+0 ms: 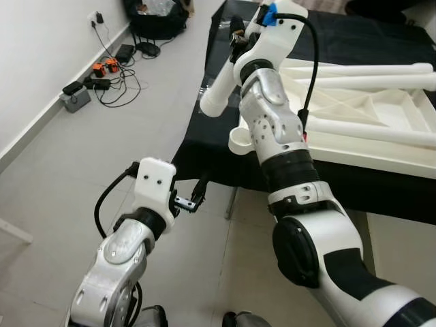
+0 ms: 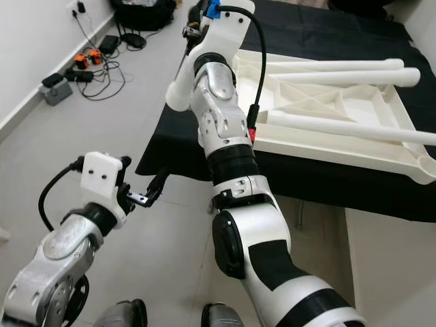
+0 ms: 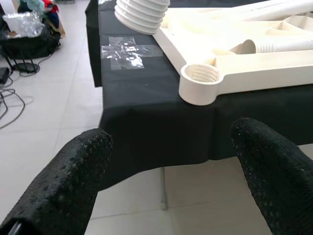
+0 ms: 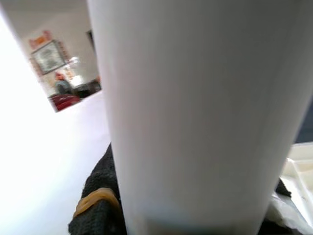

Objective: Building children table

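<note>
**First leg going in, socket waiting**

Down in the lower left, the left gripper (image 1: 197, 197) hangs over the floor with fingers spread, holding nothing. Upper middle, the right gripper (image 1: 235, 42) is clamped on a white table leg (image 1: 221, 88), threaded end tilted toward the open corner socket (image 3: 200, 78). I reckon next comes lining up and twisting. Tabletop (image 1: 361, 116) lies upside down on the black table (image 1: 327, 34), upper right, three legs lying loose in it

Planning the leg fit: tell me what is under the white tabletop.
The upturned white tabletop lies on a black cloth that drapes over the edge. A table carries the cloth, and its metal legs can be seen below the cloth's edge.
</note>
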Robot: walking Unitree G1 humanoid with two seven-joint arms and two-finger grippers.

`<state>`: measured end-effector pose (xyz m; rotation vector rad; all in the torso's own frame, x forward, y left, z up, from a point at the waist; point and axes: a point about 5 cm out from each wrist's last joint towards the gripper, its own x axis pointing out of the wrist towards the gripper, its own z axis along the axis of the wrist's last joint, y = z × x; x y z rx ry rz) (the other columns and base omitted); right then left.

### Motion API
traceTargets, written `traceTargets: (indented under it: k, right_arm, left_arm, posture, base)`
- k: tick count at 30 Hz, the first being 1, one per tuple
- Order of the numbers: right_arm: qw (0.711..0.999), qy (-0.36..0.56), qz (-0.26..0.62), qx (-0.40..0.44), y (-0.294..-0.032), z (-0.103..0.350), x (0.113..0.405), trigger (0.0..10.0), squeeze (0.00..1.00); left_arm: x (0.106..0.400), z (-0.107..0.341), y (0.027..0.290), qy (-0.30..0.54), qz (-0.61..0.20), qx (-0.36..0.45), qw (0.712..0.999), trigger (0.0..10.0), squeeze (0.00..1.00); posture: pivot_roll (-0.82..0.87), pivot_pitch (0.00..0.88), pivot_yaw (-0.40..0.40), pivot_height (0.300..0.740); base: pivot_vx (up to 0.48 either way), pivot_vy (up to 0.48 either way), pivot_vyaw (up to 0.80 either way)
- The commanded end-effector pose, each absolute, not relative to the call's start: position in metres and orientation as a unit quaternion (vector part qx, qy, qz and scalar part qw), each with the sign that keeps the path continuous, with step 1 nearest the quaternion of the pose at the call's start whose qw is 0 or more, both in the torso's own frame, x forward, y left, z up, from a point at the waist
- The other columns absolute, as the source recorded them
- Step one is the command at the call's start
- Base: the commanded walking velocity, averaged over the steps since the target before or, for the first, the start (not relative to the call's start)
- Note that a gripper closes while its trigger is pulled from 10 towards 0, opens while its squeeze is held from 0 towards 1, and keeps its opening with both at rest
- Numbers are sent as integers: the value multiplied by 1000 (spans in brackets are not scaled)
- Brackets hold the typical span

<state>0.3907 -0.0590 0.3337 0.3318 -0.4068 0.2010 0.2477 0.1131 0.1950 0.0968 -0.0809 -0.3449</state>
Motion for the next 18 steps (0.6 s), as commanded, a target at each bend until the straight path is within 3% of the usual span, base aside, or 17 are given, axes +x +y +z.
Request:
traceTargets:
  k: [1,4,5,18]
  right_arm:
    - [958,-205,126,156,-58,332,388,10000,0]
    - [958,-203,138,149,-59,328,386,10000,0]
    - [958,-201,149,139,-58,324,384,10000,0]
    - [948,-185,215,144,-51,309,366,10000,0]
  left_arm:
    - [254,197,116,-47,-169,93,980,10000,1000]
    - [260,200,118,-47,-163,108,980,10000,1000]
    - [265,203,119,-46,-171,122,977,10000,0]
    - [303,212,133,-77,-172,292,938,10000,0]
  posture:
    - [31,104,-54,740]
    - [30,101,-51,740]
    - [28,102,-51,740]
    - [13,120,-40,740]
  base:
    - [0,0,0]
    - [0,0,0]
    - [0,0,0]
    - [0,0,0]
